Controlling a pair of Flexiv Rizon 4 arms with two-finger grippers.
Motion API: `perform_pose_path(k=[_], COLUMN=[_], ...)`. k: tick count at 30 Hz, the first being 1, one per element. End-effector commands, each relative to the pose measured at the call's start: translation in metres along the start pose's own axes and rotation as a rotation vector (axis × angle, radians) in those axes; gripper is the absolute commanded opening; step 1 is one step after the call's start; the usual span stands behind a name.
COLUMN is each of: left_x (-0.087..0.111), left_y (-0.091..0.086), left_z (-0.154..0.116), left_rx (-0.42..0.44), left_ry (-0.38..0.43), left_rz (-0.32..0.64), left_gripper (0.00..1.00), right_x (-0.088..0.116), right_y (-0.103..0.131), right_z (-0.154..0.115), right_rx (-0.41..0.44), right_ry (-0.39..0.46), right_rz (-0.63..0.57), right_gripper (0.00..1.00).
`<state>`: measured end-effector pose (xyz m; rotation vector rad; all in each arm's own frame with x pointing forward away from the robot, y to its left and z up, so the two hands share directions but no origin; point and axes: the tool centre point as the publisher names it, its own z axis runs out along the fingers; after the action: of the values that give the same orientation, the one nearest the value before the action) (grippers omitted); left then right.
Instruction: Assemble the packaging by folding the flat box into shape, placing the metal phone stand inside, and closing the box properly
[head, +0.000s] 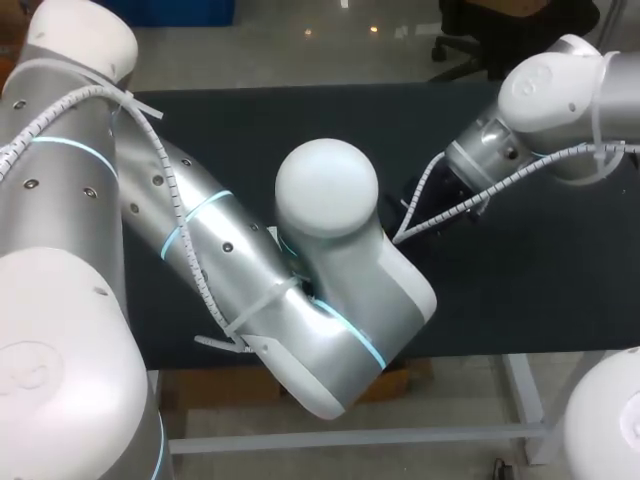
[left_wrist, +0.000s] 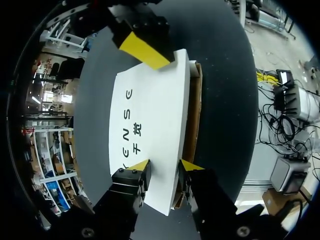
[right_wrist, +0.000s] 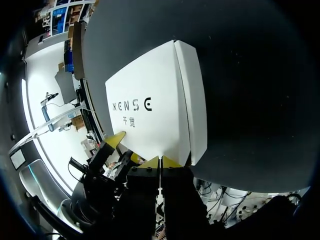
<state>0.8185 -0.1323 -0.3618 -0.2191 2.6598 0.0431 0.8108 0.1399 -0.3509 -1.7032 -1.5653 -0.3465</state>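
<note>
The white box (left_wrist: 150, 125) lies on the dark table with its lid down and a strip of brown cardboard (left_wrist: 192, 120) showing along one side. My left gripper (left_wrist: 165, 167) stands open at the near end of the box, one tip on the white lid and the other by the brown edge. My right gripper (right_wrist: 160, 160) is shut, its tips together against the box (right_wrist: 150, 105) at the opposite end. In the left wrist view the right gripper's fingertip (left_wrist: 145, 50) rests on the far end of the lid. In the head view my left arm (head: 330, 290) hides the box. No phone stand shows.
The dark table (head: 520, 280) lies bare around the box in both wrist views. My right arm (head: 540, 110) comes in from the far right, and its cable loops (head: 440, 215) hang toward the middle. The left arm's elbow reaches out past the table's front edge (head: 500, 352).
</note>
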Motion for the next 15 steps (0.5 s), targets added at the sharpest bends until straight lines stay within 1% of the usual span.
perform_pose_path(k=[1,15], left_x=[0.0027,0.0035], left_y=[-0.0020,-0.0012], left_z=[0.0023,0.0016], left_rx=[-0.002,-0.003], left_ry=[-0.004,-0.003], left_rz=[-0.001,-0.005], left_gripper=[0.36,0.37], right_x=[-0.0015,-0.0053], right_y=[-0.0009,-0.0003], right_z=[-0.0006,0.0035], right_rx=[0.001,0.010], right_ry=[0.003,0.005], right_rz=[0.001,0.010], right_gripper=[0.00,0.00])
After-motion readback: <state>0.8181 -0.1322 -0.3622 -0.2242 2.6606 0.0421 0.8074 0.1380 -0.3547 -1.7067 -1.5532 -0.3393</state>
